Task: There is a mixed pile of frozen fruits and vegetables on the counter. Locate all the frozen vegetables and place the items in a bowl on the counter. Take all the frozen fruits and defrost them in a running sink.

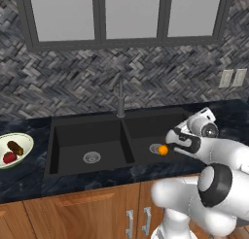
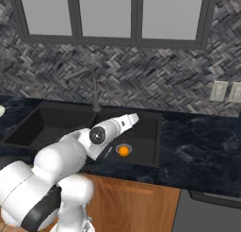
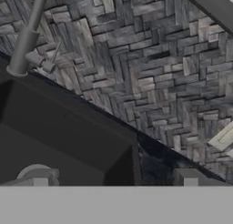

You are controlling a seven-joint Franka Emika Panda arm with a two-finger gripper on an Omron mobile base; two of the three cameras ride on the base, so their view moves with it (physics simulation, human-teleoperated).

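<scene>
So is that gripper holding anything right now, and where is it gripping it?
Nothing. The gripper is open and empty; the orange ball lies loose on the drain in the right basin of the sink.

The surface point(image 1: 29, 182) is glossy dark marbled stone over smooth wooden cabinets point(image 1: 82, 213) with metal handles point(image 1: 130, 223), the sink point(image 1: 92, 138) is matt black with round metal drains point(image 1: 91, 157), and the wall point(image 1: 73, 82) looks like rough grey herringbone tile.

Grey herringbone tile wall point(image 1: 73, 82) under glass-fronted cabinets point(image 1: 121, 14), pale outlets point(image 2: 226, 92), wooden base cupboards point(image 1: 82, 216)
</scene>
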